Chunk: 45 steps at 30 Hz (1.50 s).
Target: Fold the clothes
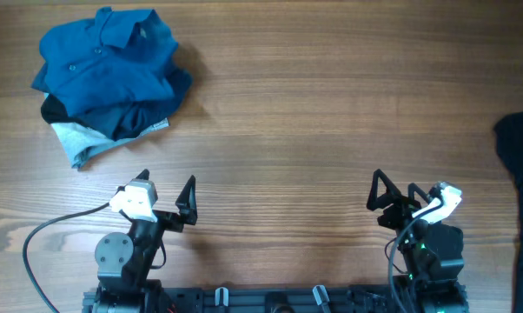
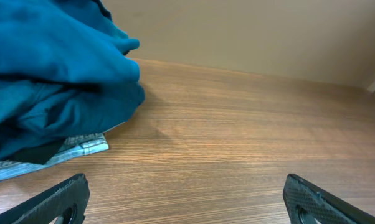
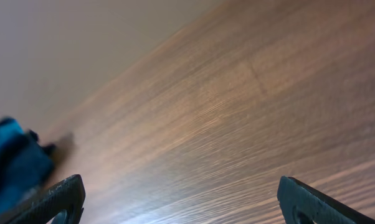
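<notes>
Right fingers: we see the right gripper [image 1: 396, 184] with its two fingers spread wide and nothing between them; in its wrist view only the bare wood of the table [image 3: 237, 112] shows between the tips.
Left fingers: the left gripper [image 1: 166, 181] is spread just as wide and is empty too; its wrist view looks across the wood toward the blue pile.
Where the task's thing lies: the black shirt [image 1: 522, 143] sits at the right edge of the table, cut off by the frame; from the right gripper it lies off to the right; no finger touches it.
Long axis: the strip we can see runs near-to-far along that edge; most of the shirt is out of frame, so we cannot tell how it truly lies, nor where the collar and sleeves are.
Nearer arm: the right one, clearly; the left gripper is well apart from the shirt, with most of the table's width between them.
Not the target: the blue polo shirt [image 1: 105, 56] is heaped over a pale grey-blue garment [image 1: 77, 141] at the far left, ahead of the left gripper; we leave both alone.
What the move turns on: we judge that the right arm must swing rightward to the shirt's nearest edge and draw it toward the middle; only then can the left arm share the work.
Risk: a pinch on a bunched edge may lift several layers at once.
</notes>
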Tool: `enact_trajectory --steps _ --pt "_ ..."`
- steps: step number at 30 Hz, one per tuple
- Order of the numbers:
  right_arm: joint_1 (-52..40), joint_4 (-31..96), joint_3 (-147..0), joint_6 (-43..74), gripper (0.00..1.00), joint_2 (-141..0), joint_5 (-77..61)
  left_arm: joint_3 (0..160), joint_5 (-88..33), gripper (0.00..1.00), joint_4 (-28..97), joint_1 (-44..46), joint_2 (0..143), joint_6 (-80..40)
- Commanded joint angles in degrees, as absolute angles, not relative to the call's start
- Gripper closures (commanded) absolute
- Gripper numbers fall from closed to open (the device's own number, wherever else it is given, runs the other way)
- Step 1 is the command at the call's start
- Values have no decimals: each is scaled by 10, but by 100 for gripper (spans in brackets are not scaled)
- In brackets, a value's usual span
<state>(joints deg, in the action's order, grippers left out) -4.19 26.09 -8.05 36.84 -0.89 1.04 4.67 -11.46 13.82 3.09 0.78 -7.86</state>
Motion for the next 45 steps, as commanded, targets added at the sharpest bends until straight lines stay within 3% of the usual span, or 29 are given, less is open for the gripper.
enact_trajectory --steps 1,14,20,26,29,33,39,45 --pt "-43 262 -83 476 0 -3 -7 43 -135 0 135 34 4 -82" --pt "-43 262 -83 471 0 -3 -36 43 -156 0 134 34 4 -82" --pt "-43 259 -83 343 0 -15 -68 43 -156 0 134 34 4 -82" --pt "-43 186 -123 315 0 -68 -232 126 -142 0 131 34 23 -170" --pt "-43 192 -195 277 0 -153 -231 207 -119 0 159 34 99 -165" --pt "-43 254 -344 270 1 -335 -210 379 -119 0 274 34 303 -161" --pt "-32 465 -568 269 0 -625 -62 645 -119 0 474 34 584 -115" --pt "98 528 -709 241 0 -863 32 730 -132 0 534 35 696 -81"
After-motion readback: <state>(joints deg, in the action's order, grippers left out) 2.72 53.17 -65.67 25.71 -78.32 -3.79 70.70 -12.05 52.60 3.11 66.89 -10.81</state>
